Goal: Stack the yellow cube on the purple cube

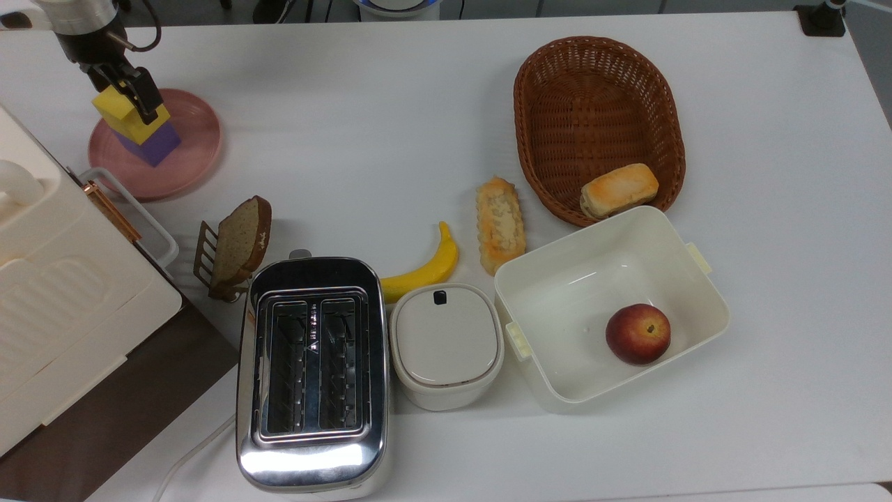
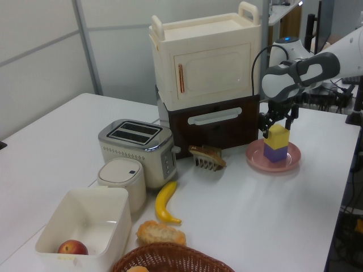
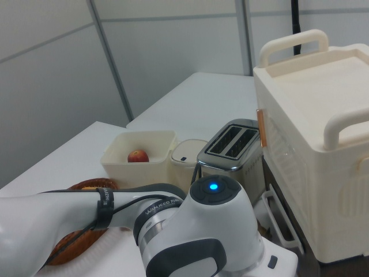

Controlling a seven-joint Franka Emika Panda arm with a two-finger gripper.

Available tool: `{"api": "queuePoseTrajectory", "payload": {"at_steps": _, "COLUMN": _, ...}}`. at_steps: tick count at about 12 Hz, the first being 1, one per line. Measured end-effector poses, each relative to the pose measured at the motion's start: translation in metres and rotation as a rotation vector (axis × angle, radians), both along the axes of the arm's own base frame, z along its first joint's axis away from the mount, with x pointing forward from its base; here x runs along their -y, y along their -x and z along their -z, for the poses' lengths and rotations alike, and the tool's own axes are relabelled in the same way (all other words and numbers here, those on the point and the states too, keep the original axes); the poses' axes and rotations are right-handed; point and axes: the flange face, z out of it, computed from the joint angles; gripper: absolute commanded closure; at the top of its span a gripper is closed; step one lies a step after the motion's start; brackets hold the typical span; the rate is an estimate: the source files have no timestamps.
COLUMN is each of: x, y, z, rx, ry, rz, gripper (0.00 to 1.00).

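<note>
The yellow cube [image 1: 120, 113] [image 2: 278, 136] sits on top of the purple cube [image 1: 159, 145] [image 2: 275, 154], slightly askew. Both stand on a round pink plate [image 1: 191, 150] [image 2: 255, 156] at the top view's upper left. My gripper [image 1: 122, 88] [image 2: 278, 122] hangs just above the stack and is open. Its dark fingers [image 1: 145, 96] are spread to either side of the yellow cube's upper part. They look clear of the cube's faces.
A cream cabinet [image 1: 49, 279] [image 2: 204, 62] stands close beside the plate. A bread rack [image 1: 233, 244], toaster [image 1: 310, 369], banana [image 1: 425, 268], lidded container [image 1: 446, 345], white bin with a peach [image 1: 637, 333] and wicker basket [image 1: 599, 104] fill the table's middle and right.
</note>
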Motion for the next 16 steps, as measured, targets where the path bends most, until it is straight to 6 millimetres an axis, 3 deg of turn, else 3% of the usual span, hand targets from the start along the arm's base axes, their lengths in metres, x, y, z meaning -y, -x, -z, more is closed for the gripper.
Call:
{"api": "queuePoseTrajectory", "payload": {"at_steps": 2, "x": 0.000, "y": -0.002, "z": -0.011, "rx": 0.017, "ry": 0.011, "rz": 0.010, "gripper": 0.00}}
{"api": "queuePoseTrajectory", "payload": {"at_steps": 4, "x": -0.014, "y": -0.001, "z": -0.057, "rx": 0.009, "ry": 0.010, "rz": 0.008, "gripper": 0.00}}
{"api": "queuePoseTrajectory", "payload": {"at_steps": 8, "x": -0.088, "y": -0.012, "z": -0.167, "rx": 0.000, "ry": 0.013, "rz": -0.084, "gripper": 0.00}}
{"api": "queuePoseTrajectory", "payload": {"at_steps": 10, "x": -0.153, "y": -0.033, "z": -0.208, "rx": 0.006, "ry": 0.016, "rz": -0.195, "gripper": 0.00}}
{"api": "queuePoseTrajectory", "payload": {"at_steps": 11, "x": -0.191, "y": -0.043, "z": -0.217, "rx": 0.005, "ry": 0.014, "rz": -0.261, "gripper": 0.00}}
{"api": "queuePoseTrajectory", "payload": {"at_steps": 13, "x": -0.266, "y": -0.060, "z": -0.215, "rx": -0.004, "ry": 0.005, "rz": -0.342, "gripper": 0.00}}
{"api": "queuePoseTrajectory", "payload": {"at_steps": 14, "x": -0.283, "y": -0.067, "z": -0.205, "rx": -0.019, "ry": -0.002, "rz": -0.350, "gripper": 0.00}}
{"api": "queuePoseTrajectory", "payload": {"at_steps": 16, "x": -0.292, "y": -0.080, "z": -0.179, "rx": -0.063, "ry": -0.007, "rz": -0.361, "gripper": 0.00}}
